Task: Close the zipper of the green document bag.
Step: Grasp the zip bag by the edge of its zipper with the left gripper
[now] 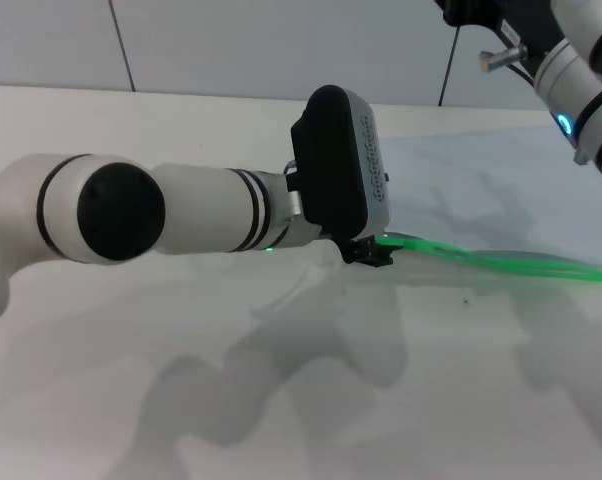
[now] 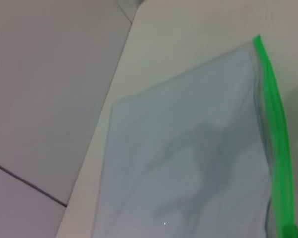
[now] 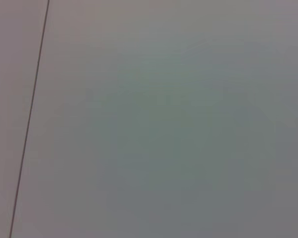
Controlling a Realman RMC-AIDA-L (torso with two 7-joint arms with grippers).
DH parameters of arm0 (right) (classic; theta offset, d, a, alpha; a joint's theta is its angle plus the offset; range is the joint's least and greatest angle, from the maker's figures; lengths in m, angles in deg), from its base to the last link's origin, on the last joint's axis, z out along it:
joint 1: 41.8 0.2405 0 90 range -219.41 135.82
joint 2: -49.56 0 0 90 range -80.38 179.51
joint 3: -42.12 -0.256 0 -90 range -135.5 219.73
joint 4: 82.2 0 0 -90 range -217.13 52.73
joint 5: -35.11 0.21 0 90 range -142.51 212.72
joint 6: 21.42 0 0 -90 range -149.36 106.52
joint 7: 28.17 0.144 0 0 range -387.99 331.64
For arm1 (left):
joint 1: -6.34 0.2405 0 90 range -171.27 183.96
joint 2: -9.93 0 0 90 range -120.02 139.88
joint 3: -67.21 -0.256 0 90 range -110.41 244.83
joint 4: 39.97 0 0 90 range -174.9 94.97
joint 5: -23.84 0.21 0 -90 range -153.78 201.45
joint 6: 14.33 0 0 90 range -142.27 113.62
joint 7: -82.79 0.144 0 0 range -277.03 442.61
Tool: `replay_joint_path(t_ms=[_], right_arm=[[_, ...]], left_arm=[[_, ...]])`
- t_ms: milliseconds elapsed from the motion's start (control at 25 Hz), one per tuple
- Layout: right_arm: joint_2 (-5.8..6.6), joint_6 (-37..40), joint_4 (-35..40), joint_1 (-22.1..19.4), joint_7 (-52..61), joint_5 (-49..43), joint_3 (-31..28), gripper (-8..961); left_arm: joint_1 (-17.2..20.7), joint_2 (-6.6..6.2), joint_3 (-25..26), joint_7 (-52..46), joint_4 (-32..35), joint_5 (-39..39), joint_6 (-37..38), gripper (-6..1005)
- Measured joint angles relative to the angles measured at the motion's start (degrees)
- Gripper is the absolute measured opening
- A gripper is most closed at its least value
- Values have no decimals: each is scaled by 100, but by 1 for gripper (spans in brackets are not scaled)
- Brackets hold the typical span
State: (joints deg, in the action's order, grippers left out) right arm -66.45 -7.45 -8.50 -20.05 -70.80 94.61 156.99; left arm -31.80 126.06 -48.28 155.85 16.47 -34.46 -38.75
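The green document bag (image 1: 481, 190) lies flat on the white table at the right, pale and translucent. Its zipper (image 1: 501, 262) runs as a bright green strip along the near edge and off the right side; close to my left gripper (image 1: 369, 252) it shows as two strands slightly apart. That gripper sits at the strip's left end with its dark fingertips open. In the left wrist view the bag (image 2: 188, 163) fills the middle, with the zipper (image 2: 275, 134) along one edge and a small green slider tab (image 2: 288, 231) at its near end. My right gripper (image 1: 481, 12) is raised at the top right, away from the bag.
The white table (image 1: 281, 380) spreads across the front and left. A grey tiled wall (image 1: 211, 40) stands behind it. My left forearm (image 1: 181, 210) stretches across the middle of the head view. The right wrist view shows only a plain grey surface with a seam.
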Motion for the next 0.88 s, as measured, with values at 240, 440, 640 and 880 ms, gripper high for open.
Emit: replay_joint_path(t_ms=[240,440,640,880], right_arm=[[0,0,4,7,0,0,6,669],[0,0,36,-3,0,0,9,669],[0,0,65,-8,0,0,14,668],[0,0,74,-14,0,0,17,659]], left_arm=[[-99,7,-7,42,-162,-122,3,859],[-185,4,-75,75,-284,-283,4,816],[-193,5,-78,111,-299,-317,12,773],[-203,6,-79,112,-312,-321,19,722]])
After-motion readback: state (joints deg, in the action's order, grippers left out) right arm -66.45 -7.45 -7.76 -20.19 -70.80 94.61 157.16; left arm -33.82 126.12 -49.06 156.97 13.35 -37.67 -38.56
